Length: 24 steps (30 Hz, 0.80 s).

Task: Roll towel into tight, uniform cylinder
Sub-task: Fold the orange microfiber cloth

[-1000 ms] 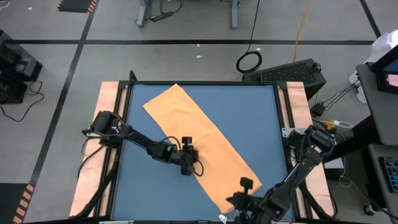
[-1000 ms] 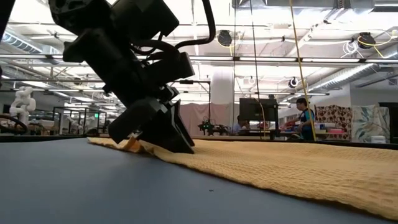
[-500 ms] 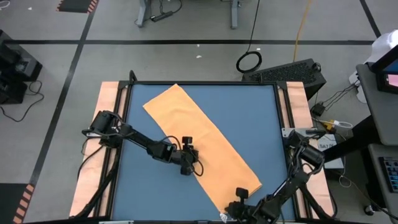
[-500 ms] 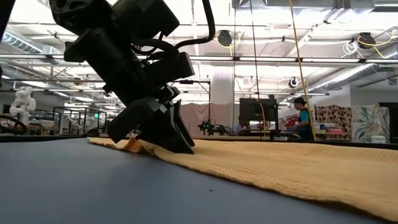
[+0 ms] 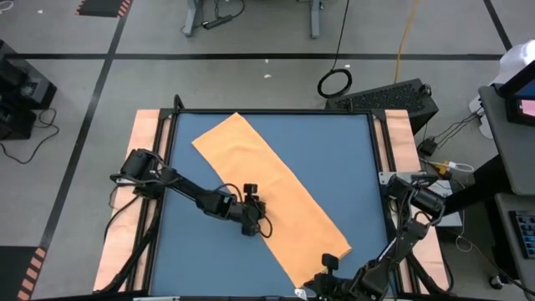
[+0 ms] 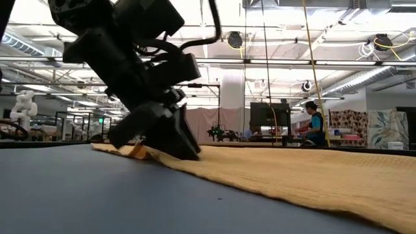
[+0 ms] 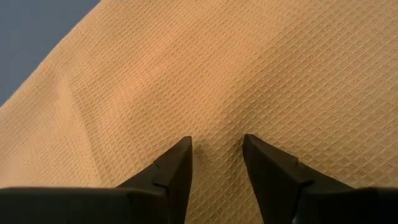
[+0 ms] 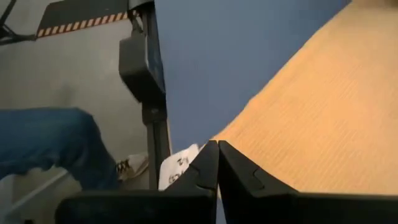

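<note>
On blue table (image 5: 334, 159), towel (image 5: 272, 196) flat, diagonal far-left to near-right, left pincer (image 5: 258, 224) apart, right pincer (image 5: 316, 288) together.

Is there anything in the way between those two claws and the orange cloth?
Nothing visible. The left claw already presses its fingers onto the towel along one long edge, with a gap between them. The right claw, shut, sits at the towel's near end by the white tag. Only bare blue table surrounds the cloth.
</note>
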Tool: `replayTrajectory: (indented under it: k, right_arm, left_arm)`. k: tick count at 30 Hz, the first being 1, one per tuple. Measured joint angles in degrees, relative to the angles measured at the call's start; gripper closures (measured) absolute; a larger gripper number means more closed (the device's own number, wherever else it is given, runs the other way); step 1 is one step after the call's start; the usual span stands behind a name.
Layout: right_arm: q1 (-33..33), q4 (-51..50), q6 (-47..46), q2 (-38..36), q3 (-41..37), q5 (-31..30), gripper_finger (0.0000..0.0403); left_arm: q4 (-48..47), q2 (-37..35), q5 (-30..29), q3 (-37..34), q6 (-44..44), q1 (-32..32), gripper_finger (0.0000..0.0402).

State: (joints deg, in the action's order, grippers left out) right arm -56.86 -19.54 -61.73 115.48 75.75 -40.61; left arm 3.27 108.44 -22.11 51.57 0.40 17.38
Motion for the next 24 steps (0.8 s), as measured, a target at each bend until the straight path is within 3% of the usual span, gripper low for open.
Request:
replayTrajectory:
  k: [5,14,18,24]
  right_arm:
    - [0.22,-0.36,-2.03,0.38,-0.02,0.25,0.0403]
    - [2.37,-2.46,0.34,0.39,-0.02,-3.19,0.0403]
    - [6.33,-2.62,6.11,0.39,-0.04,-6.24,0.0403]
    - [13.94,2.56,20.48,0.63,-0.04,-11.65,0.0403]
  left_arm:
    - [-2.46,-4.96,0.05,-0.37,0.04,1.70,0.0247]
    - [-12.13,-20.53,-2.42,-0.77,1.93,3.87,0.0247]
    - [-14.92,-25.73,-5.18,-4.68,4.51,-0.75,0.0247]
    - [-14.76,-31.54,-1.89,-14.45,1.61,-13.41,0.0247]
